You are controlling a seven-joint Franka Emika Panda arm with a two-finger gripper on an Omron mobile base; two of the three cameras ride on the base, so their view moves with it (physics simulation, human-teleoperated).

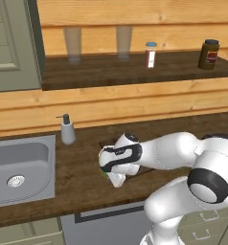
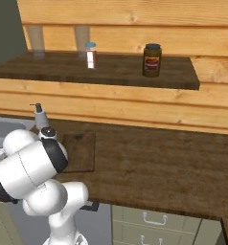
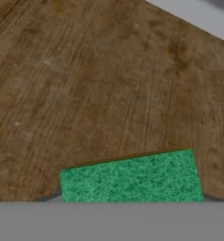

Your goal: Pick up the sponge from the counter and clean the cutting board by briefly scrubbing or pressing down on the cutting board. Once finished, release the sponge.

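The bright-green sponge (image 3: pixel 132 180) sits low in the hand view, lying across the span between the fingertips, with brown wood grain behind it. My gripper (image 1: pixel 114 178) points down at the counter (image 1: pixel 77 167) and is shut on the sponge, a sliver of which (image 1: pixel 104 172) peeks out at the hand's left. The hand hovers at the front left corner of the cutting board (image 2: pixel 80 151), a dark rectangular board mostly covered by my arm in the left base view. I cannot tell whether the sponge touches the wood.
A steel sink (image 1: pixel 21 168) lies left of the hand, with a soap dispenser (image 1: pixel 67 129) at its back corner. On the higher shelf stand two glasses (image 1: pixel 73 44), a small shaker (image 1: pixel 150 54) and a dark jar (image 1: pixel 209 54). Counter stretches free to the right (image 2: pixel 159 162).
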